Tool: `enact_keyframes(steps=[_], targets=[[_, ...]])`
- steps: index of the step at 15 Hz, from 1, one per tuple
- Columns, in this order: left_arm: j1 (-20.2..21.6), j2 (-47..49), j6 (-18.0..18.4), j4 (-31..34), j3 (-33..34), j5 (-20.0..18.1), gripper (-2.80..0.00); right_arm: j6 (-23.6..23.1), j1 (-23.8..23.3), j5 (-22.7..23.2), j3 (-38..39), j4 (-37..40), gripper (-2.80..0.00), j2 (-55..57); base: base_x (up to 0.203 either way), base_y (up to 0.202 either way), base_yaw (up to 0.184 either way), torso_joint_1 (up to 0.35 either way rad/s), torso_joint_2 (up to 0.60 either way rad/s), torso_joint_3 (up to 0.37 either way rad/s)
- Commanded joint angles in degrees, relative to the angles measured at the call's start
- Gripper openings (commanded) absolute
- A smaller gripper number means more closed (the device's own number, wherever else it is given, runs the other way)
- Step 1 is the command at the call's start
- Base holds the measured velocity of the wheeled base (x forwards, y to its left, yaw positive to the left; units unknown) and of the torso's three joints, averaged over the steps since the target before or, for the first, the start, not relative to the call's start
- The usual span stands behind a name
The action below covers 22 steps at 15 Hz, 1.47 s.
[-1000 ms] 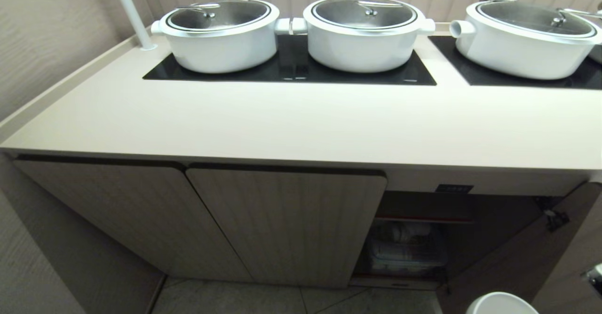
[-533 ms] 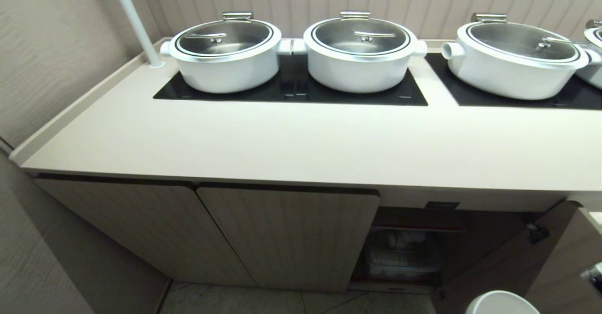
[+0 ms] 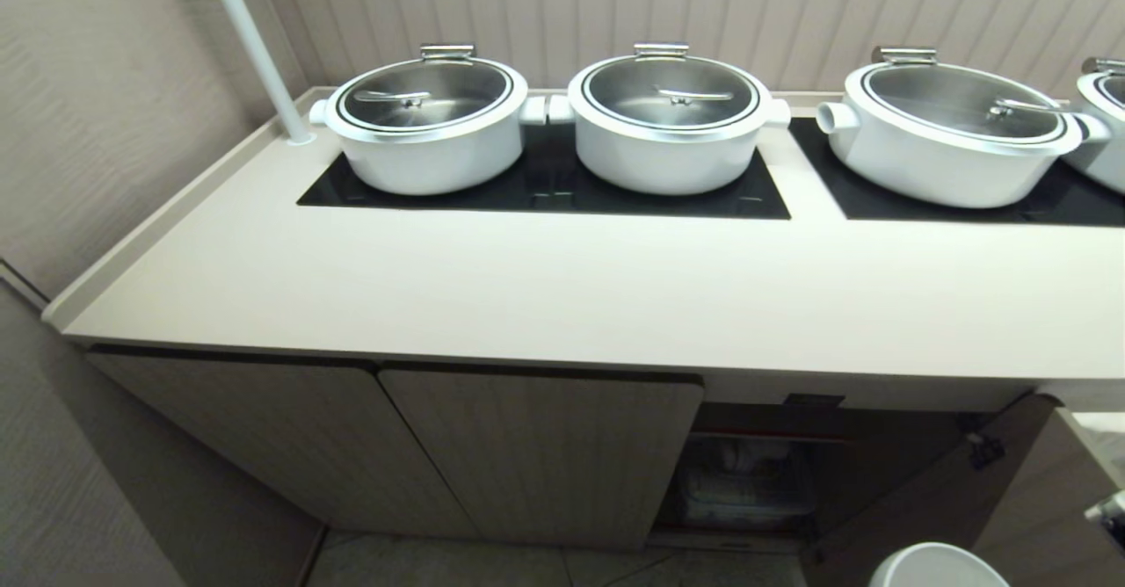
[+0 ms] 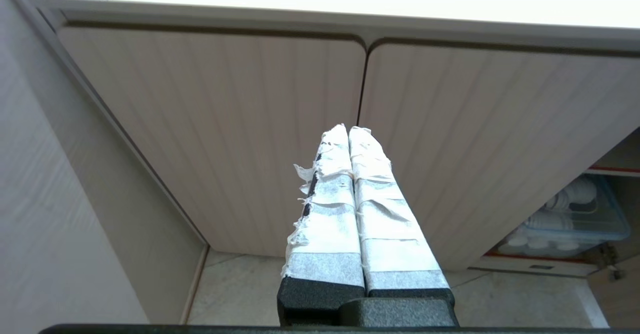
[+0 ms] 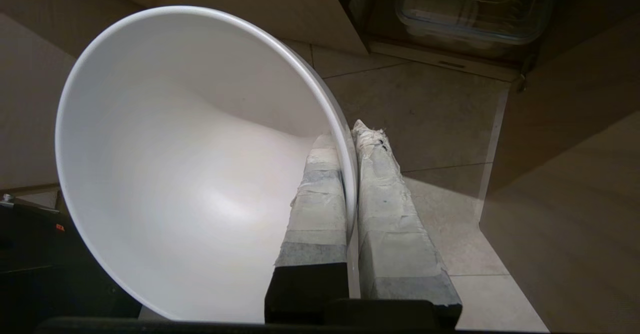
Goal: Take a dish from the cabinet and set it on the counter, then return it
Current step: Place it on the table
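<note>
Below the worktop's (image 3: 562,297) front edge at its right end, the right hand (image 5: 350,139) grips the dish (image 5: 190,164) by its rim, one finger inside and one outside, over the floor before the open cabinet (image 3: 756,473). Since a second ago the view has lifted, the whole scene sliding down the frame and a fourth pot (image 3: 1103,121) edging in beside three (image 3: 431,126). Two cabinet doors (image 3: 536,455) stay shut. The left hand (image 4: 348,134), fingers pressed together and empty, faces them.
</note>
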Motion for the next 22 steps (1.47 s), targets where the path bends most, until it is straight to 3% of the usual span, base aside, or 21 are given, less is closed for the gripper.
enact_keyframes(steps=[1, 22], targets=[[0.0, 0.0, 0.0, 0.0, 0.0, 0.0, -2.8, 0.1, 0.0, 0.2, 0.0, -0.1, -2.8, -0.1, 0.0, 0.0, 0.0, 0.168, -0.33, -0.169], [0.0, 0.0, 0.0, 0.0, 0.0, 0.0, -2.8, 0.2, 0.1, 0.2, -0.2, -0.1, -2.8, 0.1, 0.0, 0.0, 0.0, 0.113, -0.23, -0.119]])
